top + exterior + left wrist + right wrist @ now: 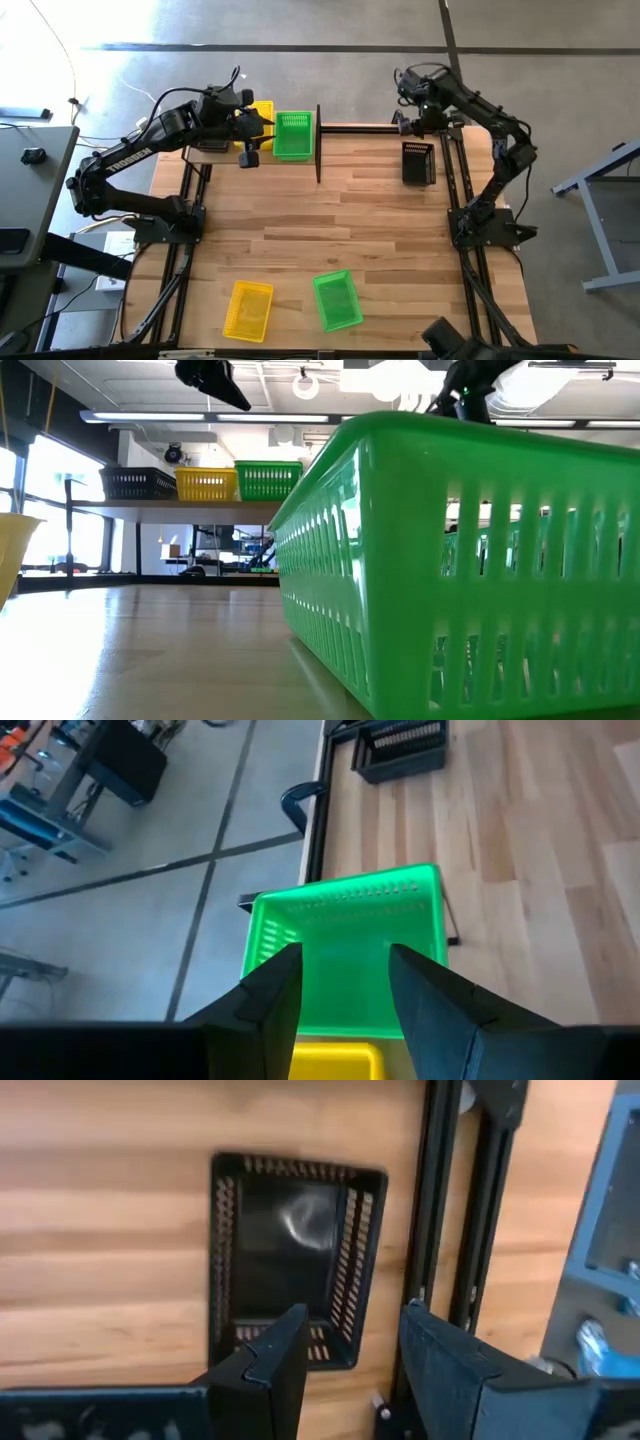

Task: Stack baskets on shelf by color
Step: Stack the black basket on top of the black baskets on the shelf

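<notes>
Two green baskets (pixel 293 135), two yellow (pixel 249 309), two black (pixel 418 163)

You had six baskets in view: two yellow baskets (pixel 248 308), two green baskets (pixel 337 299) and two black baskets (pixel 418 162). There was one shelf (pixel 190 506). Whether any basket hid another nested inside it, you couldn't tell.
</notes>
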{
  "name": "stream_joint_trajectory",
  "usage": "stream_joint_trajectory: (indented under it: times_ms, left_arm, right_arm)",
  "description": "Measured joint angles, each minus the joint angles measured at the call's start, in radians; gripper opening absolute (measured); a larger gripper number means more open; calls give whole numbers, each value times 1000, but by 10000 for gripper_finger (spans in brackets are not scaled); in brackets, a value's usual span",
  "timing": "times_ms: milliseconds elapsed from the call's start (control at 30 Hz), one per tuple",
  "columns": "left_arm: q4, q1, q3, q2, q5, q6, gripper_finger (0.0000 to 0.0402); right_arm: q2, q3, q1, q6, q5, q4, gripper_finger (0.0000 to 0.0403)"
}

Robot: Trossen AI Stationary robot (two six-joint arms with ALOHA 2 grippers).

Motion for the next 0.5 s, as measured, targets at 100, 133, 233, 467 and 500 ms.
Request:
stream_joint_trajectory:
  times_ms: [100,133,233,467,500]
  left_arm:
    - [0,0,0,0,-16,19,140]
    - [0,0,0,0,-15,23,139]
    - [2,0,0,0,-15,36,138]
    - [49,1,0,0,-15,45,138]
    - [51,1,0,0,-15,45,138]
  right_arm:
    - [0,-92,0,3,-5,-1,145]
    - [-3,-128,0,4,-5,1,145]
    - [-14,-221,0,5,-9,40,145]
    - [-17,-364,1,5,-53,200,143]
    - [-17,-379,1,6,-51,221,142]
